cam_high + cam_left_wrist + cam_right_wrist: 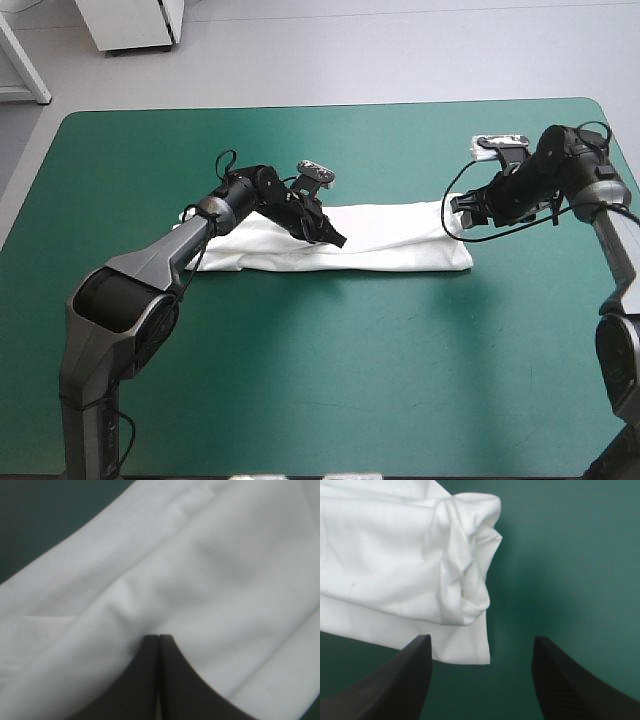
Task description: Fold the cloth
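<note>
1. Position of the work piece. I read the high view as a clock face with 12 at the table's far edge. The T-shirt [400, 240] lies on the teal-green cover [320, 380] as a long, narrow, folded band. It sits just toward 12 from the table's centre and its long axis runs from 9 to 3. The end at 9 is partly hidden behind the left arm. The end at 3 is bunched into loose folds with one flat corner sticking out.

2. Left gripper [336, 239]. The arm enters from 7 and reaches over the band's 9 o'clock half. The tips rest on the cloth near the middle of the band and point toward 4. In the left wrist view its black fingers [140, 680] meet in one pointed arch with only a thin seam between them. The white cloth puckers into a crease right at the tips. I read this as a pinch on the top layer of the T-shirt.

3. Right gripper [458, 210]. The arm enters from 3 and the tips point toward 9 at the band's 3 o'clock end. In the right wrist view its fingers [410, 675] stand wide apart and grip nothing. The bunched end of the T-shirt lies just ahead of them, with its flat corner reaching into the gap near one finger. The other finger is over bare cover.
</note>
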`<state>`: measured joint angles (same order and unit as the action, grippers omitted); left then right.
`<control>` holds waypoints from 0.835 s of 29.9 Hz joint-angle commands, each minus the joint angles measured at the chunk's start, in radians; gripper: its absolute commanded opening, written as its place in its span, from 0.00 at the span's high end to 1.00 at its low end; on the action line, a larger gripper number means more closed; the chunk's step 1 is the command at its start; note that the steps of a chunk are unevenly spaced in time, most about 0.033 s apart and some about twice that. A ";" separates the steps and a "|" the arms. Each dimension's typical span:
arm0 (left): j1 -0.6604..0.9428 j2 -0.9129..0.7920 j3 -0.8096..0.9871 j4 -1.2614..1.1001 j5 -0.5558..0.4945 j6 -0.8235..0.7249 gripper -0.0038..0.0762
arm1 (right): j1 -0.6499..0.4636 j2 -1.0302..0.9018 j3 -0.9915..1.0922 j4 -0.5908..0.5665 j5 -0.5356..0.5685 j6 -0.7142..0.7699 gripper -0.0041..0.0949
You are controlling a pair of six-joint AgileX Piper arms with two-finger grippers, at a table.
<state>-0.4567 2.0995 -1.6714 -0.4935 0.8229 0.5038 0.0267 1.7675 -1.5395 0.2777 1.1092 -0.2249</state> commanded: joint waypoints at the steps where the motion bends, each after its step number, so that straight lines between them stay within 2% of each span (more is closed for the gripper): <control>1: -0.005 -0.033 -0.019 0.001 -0.006 -0.010 0.96 | -0.015 -0.002 -0.037 0.041 -0.024 -0.020 0.38; 14: -0.005 -0.033 -0.019 0.018 0.019 -0.014 0.96 | -0.019 0.173 -0.111 0.194 -0.019 -0.061 0.38; 20: -0.005 -0.033 -0.019 0.020 0.030 -0.014 0.96 | -0.017 0.228 -0.111 0.202 -0.013 -0.061 0.38; 22: -0.005 -0.033 -0.019 0.020 0.030 -0.014 0.96 | -0.017 0.239 -0.111 0.220 -0.014 -0.067 0.41; 25: -0.005 -0.033 -0.019 0.020 0.031 -0.014 0.96 | -0.017 0.250 -0.111 0.255 -0.007 -0.087 0.52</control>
<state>-0.4567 2.1013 -1.6725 -0.4800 0.8312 0.4980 0.0168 2.0420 -1.6307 0.4726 1.0987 -0.2857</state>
